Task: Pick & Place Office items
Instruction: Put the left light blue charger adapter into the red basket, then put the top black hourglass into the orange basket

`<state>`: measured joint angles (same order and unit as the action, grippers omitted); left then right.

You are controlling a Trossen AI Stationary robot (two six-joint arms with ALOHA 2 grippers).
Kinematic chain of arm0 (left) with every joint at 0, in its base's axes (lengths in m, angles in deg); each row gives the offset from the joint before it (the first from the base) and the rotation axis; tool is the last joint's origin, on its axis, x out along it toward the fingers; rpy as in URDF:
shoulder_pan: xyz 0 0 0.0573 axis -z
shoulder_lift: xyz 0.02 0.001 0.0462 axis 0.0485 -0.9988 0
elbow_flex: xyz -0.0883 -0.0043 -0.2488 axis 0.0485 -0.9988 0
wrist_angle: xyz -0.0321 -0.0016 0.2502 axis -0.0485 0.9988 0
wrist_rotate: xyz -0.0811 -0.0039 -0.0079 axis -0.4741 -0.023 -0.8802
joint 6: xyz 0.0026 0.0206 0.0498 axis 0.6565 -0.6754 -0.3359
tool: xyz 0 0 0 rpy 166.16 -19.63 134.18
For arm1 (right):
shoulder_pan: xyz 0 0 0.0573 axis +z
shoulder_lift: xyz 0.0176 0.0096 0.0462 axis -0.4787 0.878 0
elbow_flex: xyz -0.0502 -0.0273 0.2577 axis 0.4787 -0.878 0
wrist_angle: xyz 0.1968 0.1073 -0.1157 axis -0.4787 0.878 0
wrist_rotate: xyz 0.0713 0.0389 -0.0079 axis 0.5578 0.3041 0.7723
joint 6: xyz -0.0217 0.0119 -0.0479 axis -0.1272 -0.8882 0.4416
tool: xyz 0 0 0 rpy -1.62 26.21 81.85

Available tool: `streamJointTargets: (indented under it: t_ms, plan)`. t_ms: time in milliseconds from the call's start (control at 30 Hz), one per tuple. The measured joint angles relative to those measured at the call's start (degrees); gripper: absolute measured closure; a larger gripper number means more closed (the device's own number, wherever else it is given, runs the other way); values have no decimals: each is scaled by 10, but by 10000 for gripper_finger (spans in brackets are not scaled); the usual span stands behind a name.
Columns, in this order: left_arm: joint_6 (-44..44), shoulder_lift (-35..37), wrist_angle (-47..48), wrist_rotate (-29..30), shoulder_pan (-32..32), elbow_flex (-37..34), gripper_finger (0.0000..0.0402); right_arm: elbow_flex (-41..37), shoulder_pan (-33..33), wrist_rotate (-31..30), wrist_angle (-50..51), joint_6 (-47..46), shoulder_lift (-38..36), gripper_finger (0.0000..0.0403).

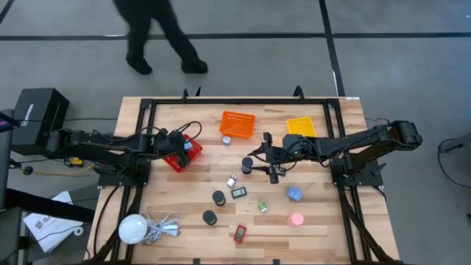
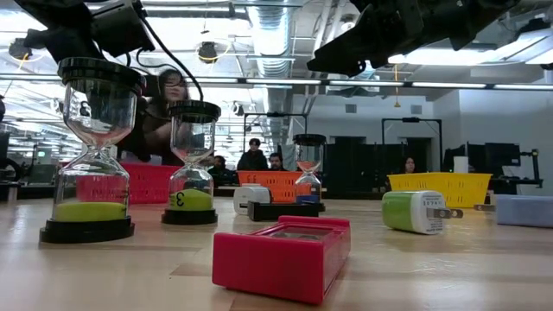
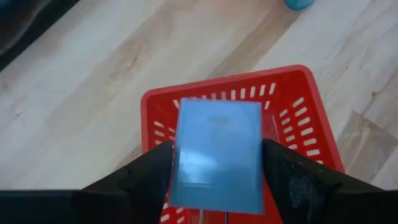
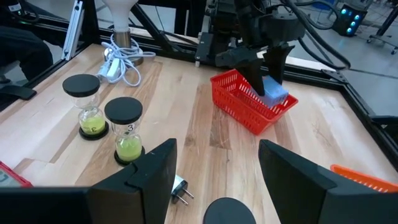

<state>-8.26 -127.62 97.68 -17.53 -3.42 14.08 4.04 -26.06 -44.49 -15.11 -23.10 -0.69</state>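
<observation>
Wooden table (image 1: 184, 221) with three baskets, three hourglasses; left gripper (image 3: 217, 180) around blue block (image 3: 217, 152), right gripper (image 4: 214, 171) part open.

- red basket (image 1: 179, 157), orange basket (image 1: 237, 124), yellow basket (image 1: 301, 126) on wooden tabletop (image 1: 324, 213)
- white globe (image 1: 133, 228) with coiled cord (image 1: 165, 224), near corner
- person (image 1: 157, 33) walking past far edge

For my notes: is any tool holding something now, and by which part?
The left tool holds a blue block by its two sides, above the red basket. The right tool is empty.
</observation>
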Motion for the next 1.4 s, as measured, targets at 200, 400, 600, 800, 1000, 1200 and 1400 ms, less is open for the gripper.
streamJointTargets:
  t_ms: [200, 400, 600, 800, 1000, 1200, 1400]
  plan:
    - [0, 0, 0, 13, 0, 0, 153, 0, 0, 0, 0, -1, 0, 184]
    - [0, 0, -1, 14, 0, 0, 152, 0, 0, 0, 0, -1, 0, 184]
    - [-14, 12, -6, 16, 0, 0, 159, 0, -1, 0, 2, -1, 4, 184]
    - [-35, 63, -54, 12, 0, 0, 180, -1, -13, 0, 1, -1, 15, 184]
    - [-53, 112, -184, -43, 0, 1, 194, -2, -26, 0, -27, -1, 56, 184]
    - [-114, 115, -260, -144, 12, 1, 205, 26, -35, 2, -41, -1, 114, 184]
    - [-126, 87, -278, -159, 43, 1, 210, 73, -33, 2, 18, -1, 145, 184]
